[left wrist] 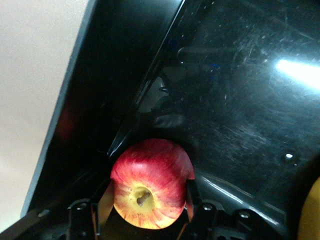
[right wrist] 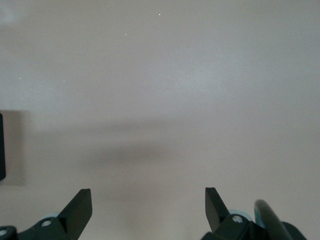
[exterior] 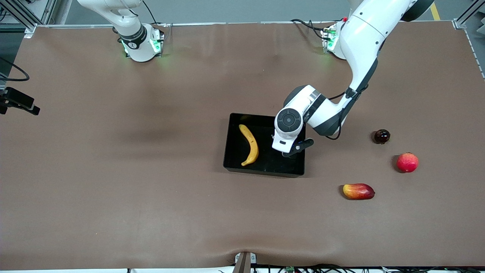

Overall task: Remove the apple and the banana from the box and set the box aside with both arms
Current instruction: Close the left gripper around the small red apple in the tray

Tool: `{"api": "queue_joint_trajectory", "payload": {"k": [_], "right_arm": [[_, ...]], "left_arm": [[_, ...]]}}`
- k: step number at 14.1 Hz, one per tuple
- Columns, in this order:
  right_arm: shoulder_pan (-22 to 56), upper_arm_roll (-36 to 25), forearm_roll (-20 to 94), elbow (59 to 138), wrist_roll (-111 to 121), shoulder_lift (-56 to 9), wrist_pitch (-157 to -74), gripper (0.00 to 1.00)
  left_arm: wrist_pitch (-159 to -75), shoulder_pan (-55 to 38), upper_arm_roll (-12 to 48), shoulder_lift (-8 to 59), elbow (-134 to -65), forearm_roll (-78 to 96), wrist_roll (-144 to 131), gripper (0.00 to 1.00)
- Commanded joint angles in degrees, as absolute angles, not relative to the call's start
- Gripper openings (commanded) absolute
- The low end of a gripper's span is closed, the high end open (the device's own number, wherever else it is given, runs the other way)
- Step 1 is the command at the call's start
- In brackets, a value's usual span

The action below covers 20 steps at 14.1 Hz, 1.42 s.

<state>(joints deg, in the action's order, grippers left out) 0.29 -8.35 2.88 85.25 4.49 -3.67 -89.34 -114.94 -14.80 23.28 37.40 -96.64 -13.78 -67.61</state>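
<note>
Red apple (left wrist: 151, 184) between left gripper (left wrist: 148, 206) fingers, inside black box (left wrist: 240, 100).

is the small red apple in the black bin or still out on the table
In. The small round red-and-yellow apple sits between the left gripper fingers over the glossy floor of the black rectangular plastic bin; whether it rests on that floor, cannot tell.

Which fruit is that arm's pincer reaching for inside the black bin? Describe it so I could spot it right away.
Find the black rectangular shallow plastic bin in the middle of the brown table. Over its end toward the left arm hangs the left pincer, and between its fingers sits a small round red apple. Unlike the long curved yellow banana lying beside it in the bin, it is round, red, yellowish around the stem.
</note>
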Motion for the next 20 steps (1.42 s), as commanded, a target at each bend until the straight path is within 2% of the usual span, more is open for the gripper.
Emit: {"api": "queue_joint_trajectory", "payload": {"k": [1, 14, 20], "right_arm": [[-0.6, -7.6, 2.8, 84.4, 4.0, -4.0, -88.7, 1.00], [0.4, -7.4, 2.1, 84.3, 4.2, -5.3, -89.6, 1.00], [0.4, -7.4, 1.8, 84.4, 4.2, -7.4, -90.4, 1.00]], "left_arm": [[-116.5, -15.2, 23.1, 38.6, -96.1, -16.2, -69.2, 0.00], [-115.0, -16.8, 23.0, 37.5, -93.9, -16.3, -68.3, 0.00], [-109.7, -16.8, 23.5, 36.0, -91.6, -16.3, -68.2, 0.00]]}}
